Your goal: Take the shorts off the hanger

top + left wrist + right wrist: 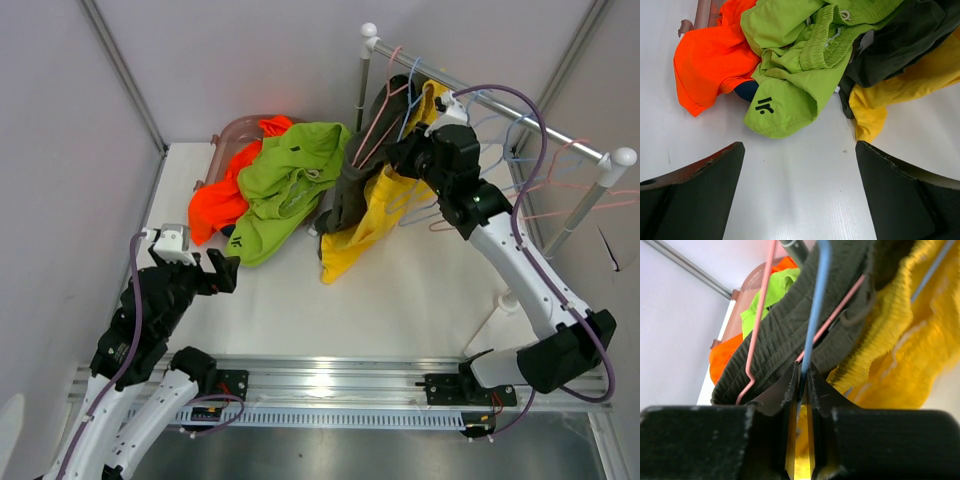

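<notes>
On a white table (400,290) boxed in by pale grey walls (60,150), orange shorts (215,205) and lime green shorts (285,185) lie heaped at the back left, a navy pair (746,90) peeking from beneath. Dark olive shorts (350,190) and yellow shorts (365,225) hang from the rail (520,115) at the back right, trailing down to the tabletop. The right gripper (801,377) pinches a blue hanger (815,315); the left gripper (800,165) hovers wide open over bare tabletop.
</notes>
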You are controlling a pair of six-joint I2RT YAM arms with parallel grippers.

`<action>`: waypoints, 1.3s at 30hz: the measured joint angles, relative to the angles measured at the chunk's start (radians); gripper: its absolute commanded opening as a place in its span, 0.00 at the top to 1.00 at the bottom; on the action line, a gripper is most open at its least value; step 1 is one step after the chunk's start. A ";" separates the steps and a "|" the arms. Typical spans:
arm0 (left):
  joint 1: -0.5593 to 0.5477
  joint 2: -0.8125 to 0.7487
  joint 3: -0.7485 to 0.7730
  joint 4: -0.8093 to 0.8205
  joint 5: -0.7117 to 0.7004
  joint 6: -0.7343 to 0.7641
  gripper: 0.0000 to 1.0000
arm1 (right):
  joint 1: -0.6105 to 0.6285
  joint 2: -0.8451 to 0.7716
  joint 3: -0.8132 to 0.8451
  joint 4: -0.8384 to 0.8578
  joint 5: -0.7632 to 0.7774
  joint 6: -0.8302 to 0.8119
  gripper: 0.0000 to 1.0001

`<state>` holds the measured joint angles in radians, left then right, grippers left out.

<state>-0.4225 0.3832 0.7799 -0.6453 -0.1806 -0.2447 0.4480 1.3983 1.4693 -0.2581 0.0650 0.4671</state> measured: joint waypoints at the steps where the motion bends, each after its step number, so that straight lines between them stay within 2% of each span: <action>1: 0.000 0.000 0.000 0.000 0.000 0.000 0.01 | 0.002 -0.020 -0.015 -0.005 0.009 0.004 1.00; 12: 0.004 0.050 0.014 0.017 0.012 0.009 0.01 | 0.012 -0.138 -0.016 -0.063 0.019 0.011 1.00; 16: 0.004 0.169 0.104 0.071 0.113 0.013 0.01 | 0.019 -0.141 0.048 -0.091 0.005 0.016 1.00; 19: -0.010 0.311 0.243 0.158 0.246 0.019 0.01 | 0.029 -0.151 0.080 -0.097 -0.003 0.039 1.00; 22: -0.085 0.430 0.348 0.262 0.368 0.022 0.01 | 0.054 -0.180 0.085 -0.111 0.002 0.061 1.00; 27: -0.327 0.587 0.385 0.426 0.506 0.050 0.01 | 0.122 -0.233 0.085 -0.145 0.033 0.090 1.00; 33: -0.497 0.711 0.346 0.531 0.536 0.063 0.01 | 0.158 -0.254 0.088 -0.171 0.059 0.117 1.00; 39: -0.574 0.751 0.328 0.609 0.533 0.063 0.01 | 0.170 -0.259 0.097 -0.188 0.085 0.125 1.00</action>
<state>-0.9962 1.1339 1.1084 -0.0360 0.3523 -0.1822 0.6178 1.1389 1.5661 -0.4461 0.1501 0.5922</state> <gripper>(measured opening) 0.993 0.041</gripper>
